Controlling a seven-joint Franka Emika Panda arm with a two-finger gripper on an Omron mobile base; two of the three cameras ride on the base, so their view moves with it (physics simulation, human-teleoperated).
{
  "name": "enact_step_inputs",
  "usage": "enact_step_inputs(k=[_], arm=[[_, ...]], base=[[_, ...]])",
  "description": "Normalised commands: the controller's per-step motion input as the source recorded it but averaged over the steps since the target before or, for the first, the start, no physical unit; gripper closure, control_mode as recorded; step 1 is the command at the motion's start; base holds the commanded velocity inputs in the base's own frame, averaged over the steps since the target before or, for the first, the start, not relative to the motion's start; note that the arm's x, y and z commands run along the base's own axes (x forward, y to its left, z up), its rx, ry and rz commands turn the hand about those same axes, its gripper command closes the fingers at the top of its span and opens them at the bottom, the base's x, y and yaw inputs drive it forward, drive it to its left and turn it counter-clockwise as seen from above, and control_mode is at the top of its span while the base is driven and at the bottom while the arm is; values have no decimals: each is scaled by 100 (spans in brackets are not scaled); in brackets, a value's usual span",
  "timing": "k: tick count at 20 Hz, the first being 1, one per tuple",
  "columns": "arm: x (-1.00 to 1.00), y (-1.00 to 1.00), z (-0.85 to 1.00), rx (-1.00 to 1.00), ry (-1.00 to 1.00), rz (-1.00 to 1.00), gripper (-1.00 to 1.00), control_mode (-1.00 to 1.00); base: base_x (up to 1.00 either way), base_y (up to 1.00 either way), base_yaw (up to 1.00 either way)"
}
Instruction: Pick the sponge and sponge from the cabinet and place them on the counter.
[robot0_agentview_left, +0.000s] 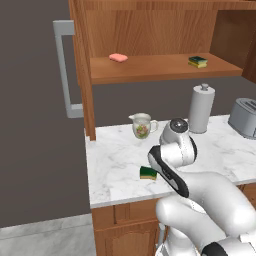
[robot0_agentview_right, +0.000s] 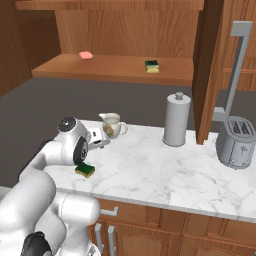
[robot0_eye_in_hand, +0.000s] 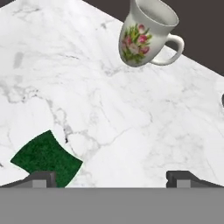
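Note:
One sponge (robot0_agentview_left: 148, 173) (robot0_agentview_right: 85, 170) lies flat on the white marble counter (robot0_agentview_left: 120, 155) near its front edge, green side up. In the hand view that sponge (robot0_eye_in_hand: 47, 158) sits by the left fingertip, outside the gap. My gripper (robot0_eye_in_hand: 111, 178) hovers just above the counter, open, with nothing between its fingers. The other sponge (robot0_agentview_left: 198, 61) (robot0_agentview_right: 152, 66) rests on the wooden shelf of the open cabinet (robot0_agentview_left: 160, 70), far above the gripper.
A floral jug (robot0_agentview_left: 142, 125) (robot0_agentview_right: 112, 125) (robot0_eye_in_hand: 146, 37) stands behind the gripper. A paper towel roll (robot0_agentview_left: 201, 108) (robot0_agentview_right: 177, 119) and a toaster (robot0_agentview_left: 245, 117) (robot0_agentview_right: 236, 142) stand further right. A pink block (robot0_agentview_left: 118, 57) lies on the shelf. The cabinet doors (robot0_agentview_right: 215, 70) hang open.

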Motion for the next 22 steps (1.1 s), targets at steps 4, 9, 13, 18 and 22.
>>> enact_step_inputs(k=[4, 9, 13, 18, 22], arm=[[-17, -19, 52, 10, -6, -6, -100, -100], [-37, -21, 42, 1, -19, 0, -100, -100], [-55, -5, 34, 0, -19, 0, -100, -100], [-47, -15, 47, 0, -16, -2, -100, -100], [-37, -29, 56, 9, 0, -13, -100, -100]], base=[[0, 0, 0], [0, 0, 0], [0, 0, 0], [0, 0, 0], [0, 0, 0]])
